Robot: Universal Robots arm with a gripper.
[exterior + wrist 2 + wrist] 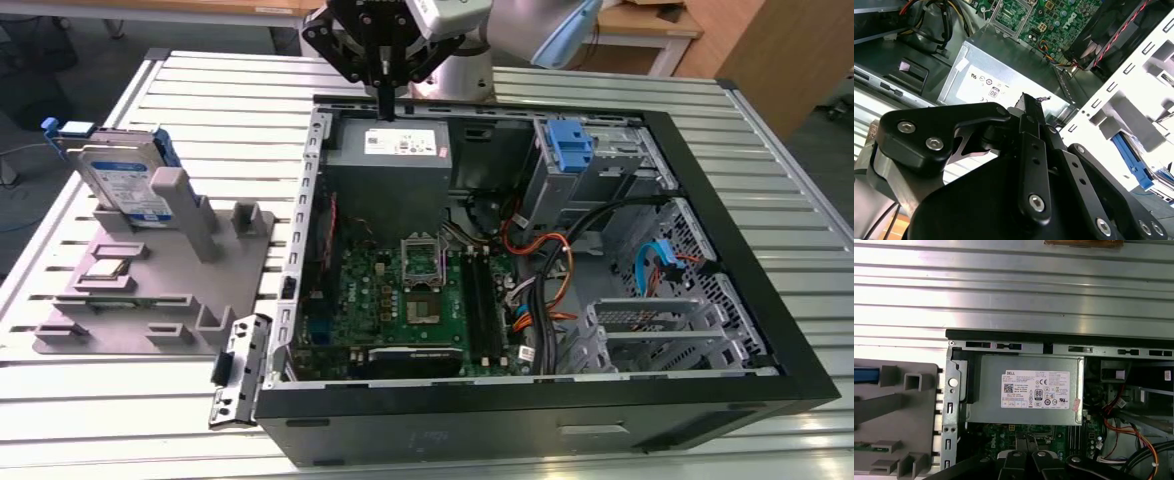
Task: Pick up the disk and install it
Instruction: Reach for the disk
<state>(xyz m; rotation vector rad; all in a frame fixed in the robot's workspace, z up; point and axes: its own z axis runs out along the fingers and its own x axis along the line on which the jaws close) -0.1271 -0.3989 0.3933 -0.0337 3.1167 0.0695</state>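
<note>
The disk (123,182), silver with a white and blue label and blue side rails, stands upright in a grey fixture (147,290) on the table at the exterior view's left. My gripper (386,110) hangs over the back edge of the open computer case (534,420), just above the grey power-supply box (390,145), well to the right of the disk. Its black fingers (1028,107) are pressed together with nothing between them. In the second wrist view the tips point at the power-supply box (985,85).
A drive cage with a blue latch (570,148) sits at the case's back right corner. The motherboard (400,300) and loose cables (547,260) fill the case floor. Ribbed metal table (214,90) surrounds the case. The first wrist view looks down on the power-supply box (1024,390).
</note>
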